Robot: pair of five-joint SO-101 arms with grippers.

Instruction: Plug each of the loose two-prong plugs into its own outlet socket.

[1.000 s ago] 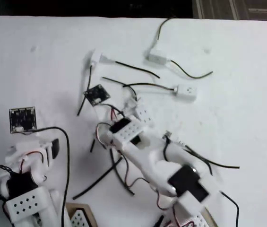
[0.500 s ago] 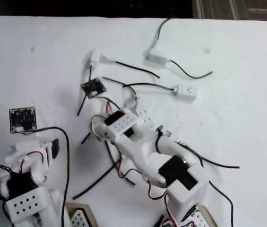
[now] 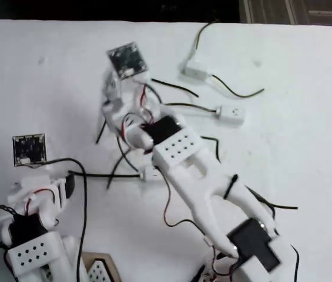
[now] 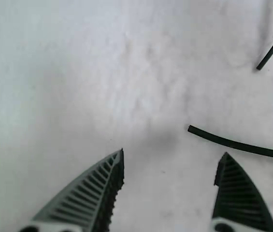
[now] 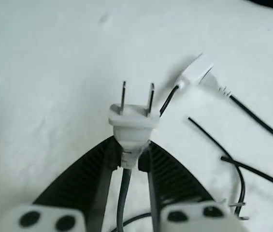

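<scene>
My right gripper point(image 5: 130, 145) is shut on the neck of a white two-prong plug point(image 5: 131, 121), whose prongs point away from the wrist. Just beyond the prongs lies a white connector piece point(image 5: 196, 67) on a black cable. From the high camera, the right arm stretches from the near right to the far left, with its gripper point(image 3: 111, 98) under its camera board. Two white outlet sockets point(image 3: 196, 71) point(image 3: 230, 113) lie at the far middle, each on a black cable. A white outlet socket point(image 3: 151, 173) lies beside the right arm. My left gripper point(image 4: 172, 154) stands open over bare table.
Loose black cables point(image 3: 236, 91) cross the middle of the white table point(image 3: 307, 106). One cable end point(image 4: 223, 141) lies just ahead of the left fingers. The left arm point(image 3: 33, 205) sits at the near left corner. The far left and right side hold bare table.
The right arm has swung from the table's middle toward the far left, its wrist now up by the white piece there. The left arm has kept still.
</scene>
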